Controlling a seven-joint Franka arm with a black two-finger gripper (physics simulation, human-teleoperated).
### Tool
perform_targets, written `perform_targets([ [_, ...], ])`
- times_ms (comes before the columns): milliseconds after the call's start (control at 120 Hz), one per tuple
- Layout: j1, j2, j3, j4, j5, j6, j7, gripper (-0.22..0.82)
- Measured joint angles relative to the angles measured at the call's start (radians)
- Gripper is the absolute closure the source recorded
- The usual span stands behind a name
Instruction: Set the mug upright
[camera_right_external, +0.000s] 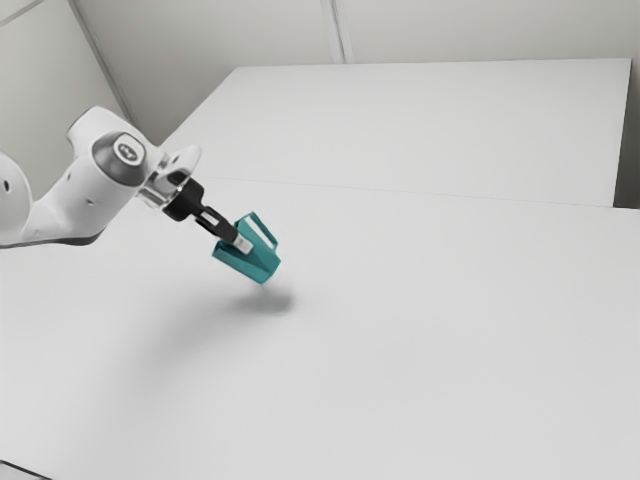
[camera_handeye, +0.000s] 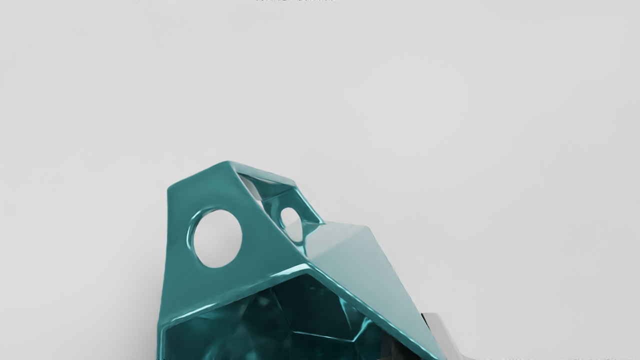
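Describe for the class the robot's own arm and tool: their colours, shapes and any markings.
My arm is glossy white, with smooth, rounded segments. One joint wears a dark grey cap bearing a round, pale badge with dark marks too small to read. The tool is black and slender, with blocky, pale grey fingertips.

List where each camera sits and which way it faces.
Exterior view: beside the arm, looking down across the white tabletop; shows the arm's links and the black gripper at the teal faceted mug.
Wrist view: on the hand, looking out past the fingers toward the mug's open mouth and the tabletop; shows part of the fingers at the bottom edge.
Shared: mug, fingers, tabletop.
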Motion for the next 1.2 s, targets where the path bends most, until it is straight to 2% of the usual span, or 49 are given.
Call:
perform_targets([
  [175, -0.021, 0.021, -0.027, 0.044, 0.126, 0.006, -0.099, 0.77],
  [567, -0.041, 0.033, -0.039, 0.048, 0.403, 0.026, -0.331, 0.77],
  [1200, -0.055, 0.124, -0.055, 0.109, 0.499, 0.037, -0.555, 0.77],
])
